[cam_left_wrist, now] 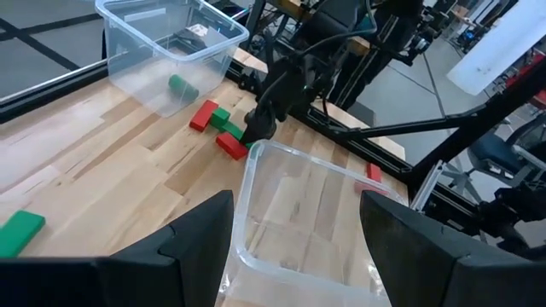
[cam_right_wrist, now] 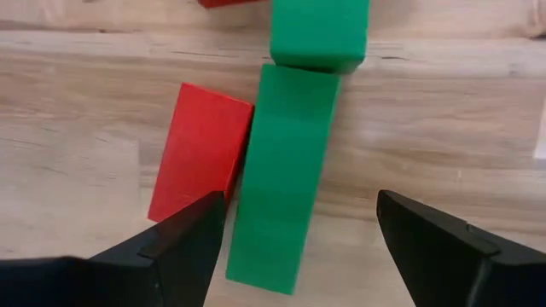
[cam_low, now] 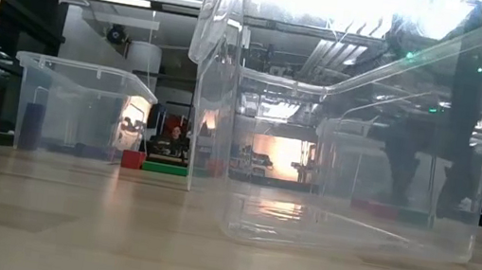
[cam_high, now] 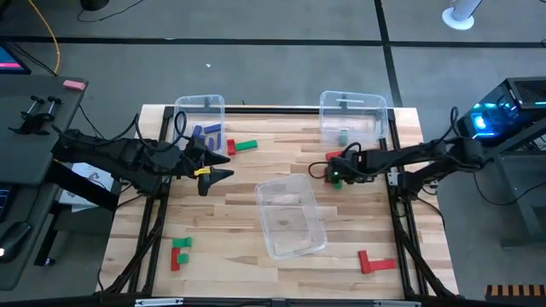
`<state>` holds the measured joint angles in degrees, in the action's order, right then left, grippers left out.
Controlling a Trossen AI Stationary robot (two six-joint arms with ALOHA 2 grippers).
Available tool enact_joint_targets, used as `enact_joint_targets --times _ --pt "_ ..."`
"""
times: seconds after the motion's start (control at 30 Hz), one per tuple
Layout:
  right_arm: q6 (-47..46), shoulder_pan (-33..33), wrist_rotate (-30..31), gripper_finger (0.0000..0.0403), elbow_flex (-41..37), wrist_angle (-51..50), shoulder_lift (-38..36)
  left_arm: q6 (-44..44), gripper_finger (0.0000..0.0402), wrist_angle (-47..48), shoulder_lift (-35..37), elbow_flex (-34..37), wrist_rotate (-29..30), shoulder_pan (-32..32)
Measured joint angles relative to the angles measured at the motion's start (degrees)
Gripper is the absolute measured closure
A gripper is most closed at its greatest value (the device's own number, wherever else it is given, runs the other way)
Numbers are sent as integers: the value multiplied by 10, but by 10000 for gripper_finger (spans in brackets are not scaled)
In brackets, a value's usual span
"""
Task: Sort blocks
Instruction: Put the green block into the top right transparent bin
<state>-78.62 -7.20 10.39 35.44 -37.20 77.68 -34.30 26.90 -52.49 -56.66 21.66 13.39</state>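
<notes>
grey floor (cam_high: 281, 51) crossed by dark seams, a white fan base (cam_high: 461, 13) at its edge.

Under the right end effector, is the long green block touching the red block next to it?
Touching. In the right wrist view, the upper corner of the red block meets the side of the long green block; lower down, a narrow gap opens between them.

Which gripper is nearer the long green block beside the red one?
Right. The right gripper hangs open directly over the long green block; the left gripper is across the table, beyond the middle bin.
</notes>
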Motion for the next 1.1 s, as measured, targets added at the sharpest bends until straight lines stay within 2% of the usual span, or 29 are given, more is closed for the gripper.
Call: enact_joint_targets --times 0.47,0.57,0.73,0.87,0.97,1.1 --pt "11 0 -4 105 3 -2 55 0 161 3 0 0 1 0" --pt "27 0 -4 143 2 -5 53 0 161 3 0 0 1 0" --pt "77 16 -8 282 19 -39 45 0 161 3 0 0 1 0" --pt "117 41 -18 275 79 -92 7 0 161 9 0 0 1 0" --pt "127 52 42 275 156 -152 -33 0 161 10 0 0 2 0" --pt "175 22 179 275 270 -205 -67 0 161 9 0 0 16 0"
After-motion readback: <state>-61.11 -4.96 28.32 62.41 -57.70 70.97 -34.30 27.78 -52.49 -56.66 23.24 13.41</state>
